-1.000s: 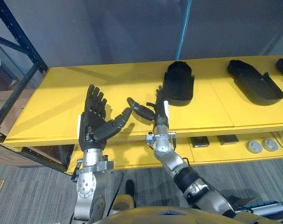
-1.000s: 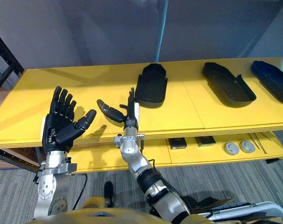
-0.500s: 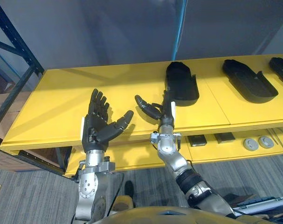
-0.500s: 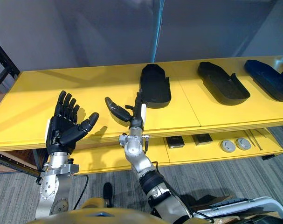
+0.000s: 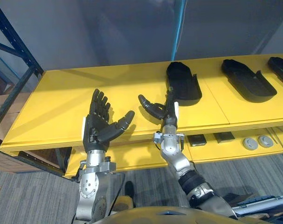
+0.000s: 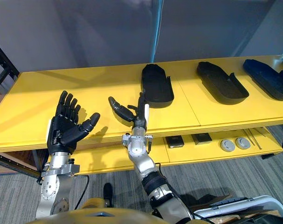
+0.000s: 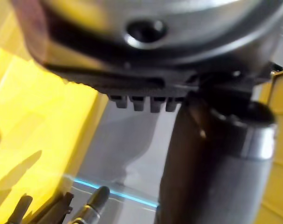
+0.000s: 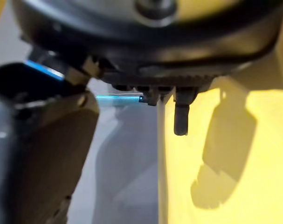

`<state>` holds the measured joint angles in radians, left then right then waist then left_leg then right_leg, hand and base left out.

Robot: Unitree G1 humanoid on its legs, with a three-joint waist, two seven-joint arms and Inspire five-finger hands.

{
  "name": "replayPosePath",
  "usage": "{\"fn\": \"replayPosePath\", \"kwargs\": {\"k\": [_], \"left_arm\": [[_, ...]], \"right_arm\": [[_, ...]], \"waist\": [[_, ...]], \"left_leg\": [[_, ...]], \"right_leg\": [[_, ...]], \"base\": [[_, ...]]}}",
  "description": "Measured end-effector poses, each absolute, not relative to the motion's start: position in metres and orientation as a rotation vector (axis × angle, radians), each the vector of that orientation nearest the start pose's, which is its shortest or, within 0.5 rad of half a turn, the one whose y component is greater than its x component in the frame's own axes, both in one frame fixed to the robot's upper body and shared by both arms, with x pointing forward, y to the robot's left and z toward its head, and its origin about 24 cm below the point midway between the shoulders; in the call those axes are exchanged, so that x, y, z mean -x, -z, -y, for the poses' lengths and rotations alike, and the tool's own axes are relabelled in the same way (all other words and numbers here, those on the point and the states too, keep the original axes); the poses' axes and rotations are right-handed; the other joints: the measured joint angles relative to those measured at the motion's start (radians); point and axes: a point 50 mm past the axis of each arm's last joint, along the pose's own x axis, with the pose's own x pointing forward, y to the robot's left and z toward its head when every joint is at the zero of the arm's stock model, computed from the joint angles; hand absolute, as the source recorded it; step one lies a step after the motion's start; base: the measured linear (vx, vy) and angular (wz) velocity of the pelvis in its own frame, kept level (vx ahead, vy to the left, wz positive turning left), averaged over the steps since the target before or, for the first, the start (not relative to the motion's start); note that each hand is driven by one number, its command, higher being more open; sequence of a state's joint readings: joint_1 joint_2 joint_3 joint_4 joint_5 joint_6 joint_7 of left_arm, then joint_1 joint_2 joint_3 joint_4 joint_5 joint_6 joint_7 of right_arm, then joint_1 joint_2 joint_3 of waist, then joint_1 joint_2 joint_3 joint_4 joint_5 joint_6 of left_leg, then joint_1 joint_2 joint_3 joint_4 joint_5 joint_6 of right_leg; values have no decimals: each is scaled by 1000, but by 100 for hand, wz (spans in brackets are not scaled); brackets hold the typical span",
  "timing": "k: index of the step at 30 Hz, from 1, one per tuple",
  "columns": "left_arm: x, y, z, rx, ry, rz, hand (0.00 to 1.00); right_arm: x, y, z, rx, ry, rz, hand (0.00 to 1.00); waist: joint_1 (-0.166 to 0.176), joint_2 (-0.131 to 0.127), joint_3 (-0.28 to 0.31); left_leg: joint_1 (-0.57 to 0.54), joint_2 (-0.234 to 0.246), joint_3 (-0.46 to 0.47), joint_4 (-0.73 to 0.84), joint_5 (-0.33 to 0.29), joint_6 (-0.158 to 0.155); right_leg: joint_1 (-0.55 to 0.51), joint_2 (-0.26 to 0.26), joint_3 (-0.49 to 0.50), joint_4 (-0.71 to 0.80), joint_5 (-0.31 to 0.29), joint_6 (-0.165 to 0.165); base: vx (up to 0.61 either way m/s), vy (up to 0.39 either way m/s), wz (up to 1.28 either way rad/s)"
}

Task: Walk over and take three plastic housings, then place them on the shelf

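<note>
We're holding left hand (image 5: 97, 128) and right hand (image 5: 167, 115) spread wide, empty, at the yellow shelf (image 5: 52, 102) edge, likely nudging along the nearest plastic housing (image 5: 183, 84).

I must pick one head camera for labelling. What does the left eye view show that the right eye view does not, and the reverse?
Left eye view: much more of the blue rack frame at the left. Right eye view: nearly all of the third housing, cut off at the other's edge. Both: the yellow shelf, the nearest housing, the second housing, and the left hand and right hand, open and empty.
</note>
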<state>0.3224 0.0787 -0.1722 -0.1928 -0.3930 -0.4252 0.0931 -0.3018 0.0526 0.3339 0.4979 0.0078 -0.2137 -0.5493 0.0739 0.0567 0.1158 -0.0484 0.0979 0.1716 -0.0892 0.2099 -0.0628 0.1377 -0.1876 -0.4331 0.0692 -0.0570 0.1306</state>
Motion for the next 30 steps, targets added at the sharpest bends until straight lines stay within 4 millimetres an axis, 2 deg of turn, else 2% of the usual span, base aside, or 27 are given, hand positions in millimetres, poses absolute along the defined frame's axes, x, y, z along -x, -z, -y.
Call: {"fn": "replayPosePath", "kwargs": {"k": [7,10,13,14,15,17,19,21,22,23,25,26,28,30], "left_arm": [[-185,-52,-155,370,-92,244,100],[-185,-54,-156,368,-98,250,100],[-184,-58,-161,367,-166,283,100],[-183,-62,-167,369,-203,317,100],[-182,-71,-171,372,-225,367,100],[-180,-85,-175,374,-233,456,100],[-177,-109,-173,361,-197,604,100],[-177,-120,-169,361,-149,669,100],[-178,-126,-163,359,-98,706,100],[-178,-127,-160,356,-76,713,100],[-177,-128,-148,351,19,715,100],[-177,-128,-144,356,47,713,100],[-175,-126,-124,399,182,693,100],[-172,-124,-109,424,285,672,100]], "right_arm": [[-287,-29,70,31,105,46,100],[-278,-35,75,0,81,87,100],[-263,-56,87,9,48,209,100],[-257,-71,93,2,11,287,100],[-249,-88,100,-46,-31,367,100],[-239,-108,111,-126,-75,470,100],[-225,-130,133,-254,-92,606,100],[-219,-137,149,-304,-59,662,100],[-212,-137,165,-324,8,680,100],[-209,-134,172,-321,44,673,100],[-192,-115,194,-303,204,597,100],[-187,-110,198,-305,250,569,100],[-165,-87,215,-274,464,446,100],[-148,-75,227,-218,622,363,100]], "waist": [[0,0,0],[0,0,0],[-13,-2,-1],[-24,-5,0],[-26,-8,-1],[-29,-16,-5],[-46,-33,-10],[-59,-36,-11],[-76,-36,-10],[-83,-37,-11],[-114,-36,-10],[-125,-36,-10],[-171,-29,-13],[-209,-20,-18]], "left_leg": [[0,0,2,0,-1,2],[-8,1,9,0,-3,3],[-13,1,18,0,-6,1],[-14,2,22,0,-7,-1],[-14,6,32,0,-8,-2],[-13,12,44,0,-7,0],[-3,19,55,0,-6,0],[8,20,71,0,-9,-2],[22,22,96,0,-15,-2],[29,24,107,0,-23,-4],[48,33,167,0,-42,-13],[51,36,182,-1,-45,-14],[62,42,243,0,-57,-17],[69,45,297,0,-67,-20]], "right_leg": [[-2,0,1,-1,0,0],[-13,0,4,-1,0,0],[-22,0,16,-5,1,0],[-25,1,22,-9,4,1],[-28,5,28,-16,8,-1],[-32,11,42,-21,18,4],[-29,16,55,-20,18,0],[-30,15,71,-18,17,-1],[-32,14,95,-17,19,-1],[-34,13,109,-17,19,-1],[-60,16,168,-16,15,-10],[-68,17,182,-16,16,-10],[-100,20,247,-16,22,-9],[-132,23,307,-20,37,-10]], "base": [[0,0,0],[0,0,-5],[23,-9,-8],[36,-21,-17],[37,-25,-19],[48,-39,-21],[52,-54,-18],[16,-22,-28],[-4,4,-43],[-13,13,-65],[-25,19,-73],[-18,12,-77],[10,8,-78],[41,14,-82]]}}
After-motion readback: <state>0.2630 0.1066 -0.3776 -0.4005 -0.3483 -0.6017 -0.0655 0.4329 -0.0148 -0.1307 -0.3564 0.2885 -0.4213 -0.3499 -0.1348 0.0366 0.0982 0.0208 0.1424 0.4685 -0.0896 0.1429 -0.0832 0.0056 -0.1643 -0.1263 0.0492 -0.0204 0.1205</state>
